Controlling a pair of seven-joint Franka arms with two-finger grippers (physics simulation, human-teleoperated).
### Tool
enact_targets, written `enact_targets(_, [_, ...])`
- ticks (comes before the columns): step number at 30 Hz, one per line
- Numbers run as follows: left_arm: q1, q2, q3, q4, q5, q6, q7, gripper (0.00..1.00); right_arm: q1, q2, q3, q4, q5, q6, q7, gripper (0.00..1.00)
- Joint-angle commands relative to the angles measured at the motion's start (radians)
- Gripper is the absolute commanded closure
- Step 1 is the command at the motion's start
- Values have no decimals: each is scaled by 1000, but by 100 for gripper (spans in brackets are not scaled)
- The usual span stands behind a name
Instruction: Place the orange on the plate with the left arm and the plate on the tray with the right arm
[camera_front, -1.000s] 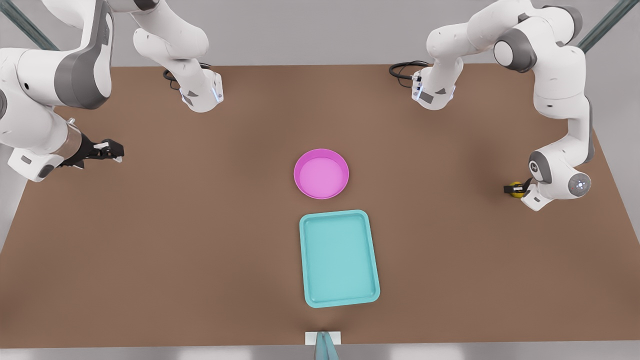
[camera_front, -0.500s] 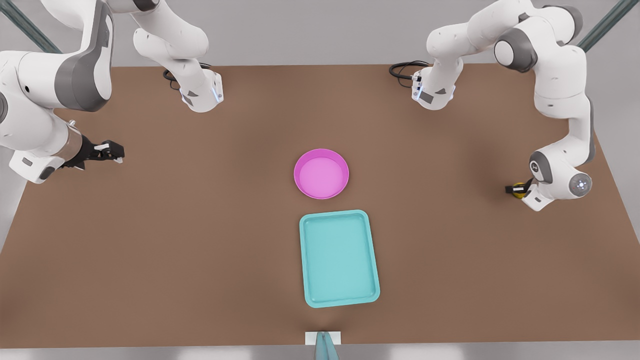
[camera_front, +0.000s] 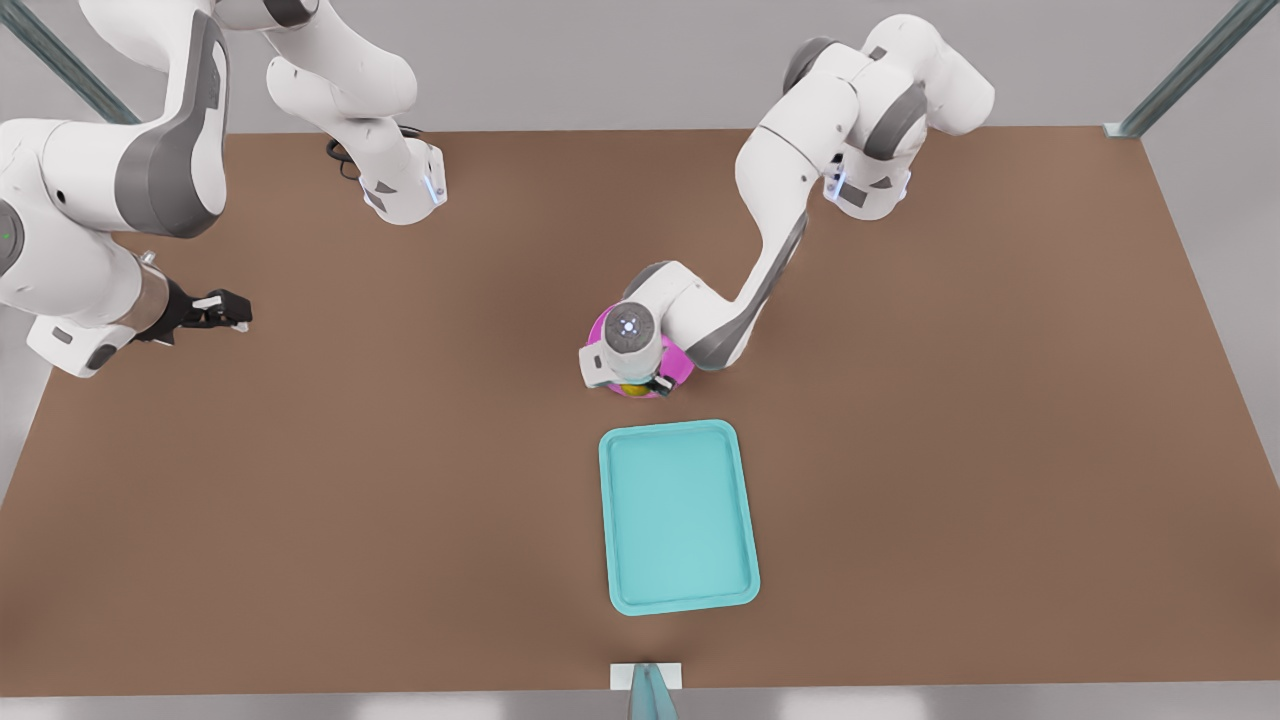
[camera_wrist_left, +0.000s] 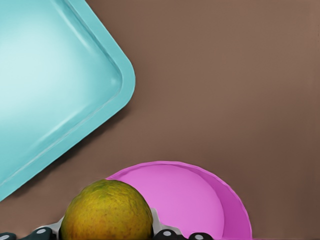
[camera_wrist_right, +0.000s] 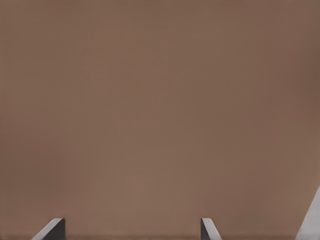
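a: in the front view, where is the left gripper (camera_front: 640, 387)?

b: it hangs over the pink plate (camera_front: 684, 366), near the middle of the brown table (camera_front: 400, 480). the left arm (camera_front: 770, 240) reaches down to it from the far side, on the front view's right. a bit of the orange (camera_front: 631, 389) peeks out under the wrist. from here one cannot tell how wide the claw is.

a: and the tray (camera_front: 678, 516)?

b: it lies flat, just beside the plate on the near side, not touching it. it has nothing on it.

a: what about the right gripper (camera_front: 232, 312)?

b: it sits at the front view's left, above the table, well apart from the plate and tray. the right arm (camera_front: 110, 190) waits there. its fingers are apart with nothing between them.

a: now the left wrist view.

b: the orange (camera_wrist_left: 106, 211) is big and close, yellow-orange with dark specks. a black finger (camera_wrist_left: 42, 232) sits on each side, tight against it, so the claw is closed on the orange. the plate (camera_wrist_left: 210, 200) is right behind and below it. a corner of the tray (camera_wrist_left: 65, 95) is near the plate, with a strip of table (camera_wrist_left: 225, 75) between them.

a: and the right wrist view?

b: two grey fingertips (camera_wrist_right: 53, 228) stand wide apart over bare table (camera_wrist_right: 160, 110). they hold nothing and touch nothing.

a: any words or labels to read?

b: none that can be read in any view.
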Motion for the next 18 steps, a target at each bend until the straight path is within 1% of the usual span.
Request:
enact_targets(1, [-8,6,-10,-19,-48,-89,-842,37,-1,-1,-1,-3,1,3,-2,0])
enact_targets(3, [-9,8,-21,-25,-48,-201,-842,37,-1,-1,-1,-8,1,4,-2,0])
enact_targets(4, [-22,14,-24,-34,-48,-210,-842,37,-1,0,-1,-9,1,5,-2,0])
enact_targets(5, [-23,20,-24,-37,-46,-210,-840,5,0,0,-1,-9,1,5,-2,0])
enact_targets(6, [-28,24,-24,-37,-46,-209,-843,0,-1,0,-1,-9,1,5,-2,0])
enact_targets(9, [-23,9,-23,-36,-41,-238,-840,0,2,7,-1,-26,1,13,0,0])
enact_targets(10, [-11,-63,12,-14,-45,-333,-824,0,8,7,1,-39,17,13,0,0])
enact_targets(11, [88,-149,78,94,-100,-513,-723,0,29,19,-1,-71,91,17,0,0])
enact_targets(12, [253,-164,80,345,-98,-729,-656,0,59,37,-1,-114,148,51,11,0])
enact_targets(13, [372,-207,82,399,-98,-761,-546,0,103,51,-1,-158,234,82,63,0])
enact_targets(14, [429,-233,109,403,-72,-755,-388,0,163,60,-1,-195,258,154,110,0])
enact_targets(15, [446,-256,178,419,-64,-756,-316,0,233,92,1,-197,263,192,152,0])
enact_targets(16, [448,-265,235,429,-43,-759,-201,0,266,100,1,-227,290,252,153,0])
enact_targets(17, [448,-298,230,403,31,-752,-66,0,275,68,1,-328,339,367,152,0])
enact_targets(18, [563,-449,65,152,55,-596,-38,0,284,25,5,-462,385,513,152,0])
